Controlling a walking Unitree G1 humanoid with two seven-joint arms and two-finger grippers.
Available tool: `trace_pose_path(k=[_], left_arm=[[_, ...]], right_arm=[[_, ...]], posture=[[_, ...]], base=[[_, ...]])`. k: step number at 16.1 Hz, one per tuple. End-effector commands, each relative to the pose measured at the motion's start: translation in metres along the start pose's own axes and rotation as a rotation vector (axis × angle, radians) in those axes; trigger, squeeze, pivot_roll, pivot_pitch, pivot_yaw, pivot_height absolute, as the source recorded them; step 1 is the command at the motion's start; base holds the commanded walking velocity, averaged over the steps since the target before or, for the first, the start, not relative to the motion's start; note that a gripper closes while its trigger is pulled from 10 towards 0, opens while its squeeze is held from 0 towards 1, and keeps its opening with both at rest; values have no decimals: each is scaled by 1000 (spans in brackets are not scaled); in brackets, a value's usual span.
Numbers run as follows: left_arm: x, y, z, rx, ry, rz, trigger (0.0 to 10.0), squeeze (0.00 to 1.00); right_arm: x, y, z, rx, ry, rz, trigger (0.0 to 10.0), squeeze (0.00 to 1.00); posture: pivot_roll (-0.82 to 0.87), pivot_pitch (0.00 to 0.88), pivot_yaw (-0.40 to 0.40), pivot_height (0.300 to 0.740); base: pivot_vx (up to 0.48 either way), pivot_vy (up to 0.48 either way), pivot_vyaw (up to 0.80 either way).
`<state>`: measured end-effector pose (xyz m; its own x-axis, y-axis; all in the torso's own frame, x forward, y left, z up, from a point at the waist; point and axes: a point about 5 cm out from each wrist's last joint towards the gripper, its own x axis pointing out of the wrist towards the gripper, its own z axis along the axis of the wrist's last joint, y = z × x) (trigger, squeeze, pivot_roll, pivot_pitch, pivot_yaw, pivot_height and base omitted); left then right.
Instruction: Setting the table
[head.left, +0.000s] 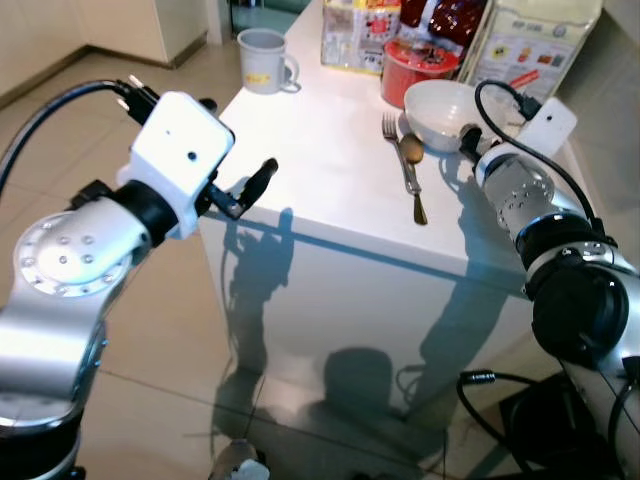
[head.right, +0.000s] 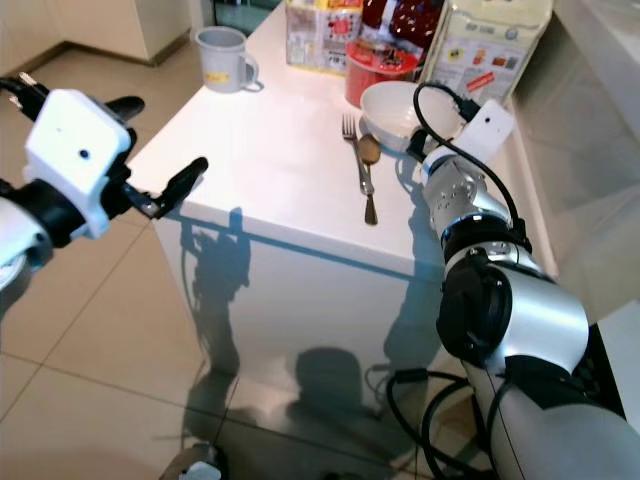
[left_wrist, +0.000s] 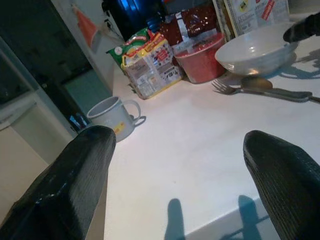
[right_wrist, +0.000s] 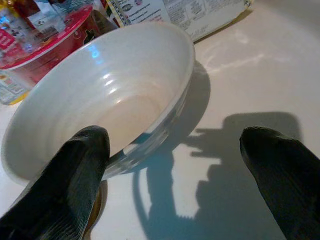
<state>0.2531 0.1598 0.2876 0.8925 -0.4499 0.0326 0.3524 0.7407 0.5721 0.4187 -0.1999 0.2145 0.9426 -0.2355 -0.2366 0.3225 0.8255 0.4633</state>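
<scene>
- The right gripper (right_wrist: 170, 175) is at the white bowl (head.left: 445, 110). Its fingers are spread wide: one finger (right_wrist: 75, 170) is just at the bowl's rim and the other stands out over the table (head.left: 330, 170).
- To do this step well, I think the gripper should come a little lower, so that the rim goes between the two fingers. It should close only then and lift slowly, because the glazed wall looks slippery.
- The bowl is shallow, glossy and empty. It stands at the far right part of the table.
- A fork (head.left: 400, 155) and a spoon (head.left: 412, 160) lie just beside the bowl; a red container (head.left: 415, 65) is behind it; a grey mug (head.left: 265, 62) is well apart from it, at the far left corner.
- The left gripper (head.left: 240, 190) holds nothing, with its fingers wide, beyond the near left edge and far from the bowl.
</scene>
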Motion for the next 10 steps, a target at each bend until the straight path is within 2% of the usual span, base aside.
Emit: trace_pose_path(k=[1, 4, 6, 7, 8, 9, 10], left_arm=[[-6, -2, 4, 10, 2, -33, 10000, 0], [-9, -6, 6, 12, 14, -56, 10000, 0], [-11, -8, 7, 13, 23, -65, 10000, 0], [-11, -8, 7, 14, 24, -67, 10000, 0], [-10, -8, 8, 1, 23, -69, 10000, 0], [-10, -8, 9, 0, 24, -69, 10000, 0], [-10, -8, 9, 2, 24, -69, 10000, 0]], right_arm=[[0, -1, -4, -24, 22, -42, 10000, 0], [0, 0, -4, 5, 31, -49, 10000, 0], [-1, 5, -7, 193, 66, 2, 10000, 0], [-1, 6, -8, 231, 73, 25, 8784, 0], [-1, 8, -12, 300, 91, 54, 4196, 0], [-1, 8, -14, 347, 103, 55, 3137, 0], [-1, 8, -14, 365, 107, 62, 549, 0]], posture=[[429, 163, -109, 740], [432, 160, -109, 740], [429, 159, -111, 740], [429, 159, -111, 740], [426, 160, -111, 740], [426, 160, -111, 740], [430, 156, -107, 740]], base=[[0, 0, 0], [0, 0, 0], [0, 0, 0], [0, 0, 0], [0, 0, 0], [0, 0, 0], [0, 0, 0]])
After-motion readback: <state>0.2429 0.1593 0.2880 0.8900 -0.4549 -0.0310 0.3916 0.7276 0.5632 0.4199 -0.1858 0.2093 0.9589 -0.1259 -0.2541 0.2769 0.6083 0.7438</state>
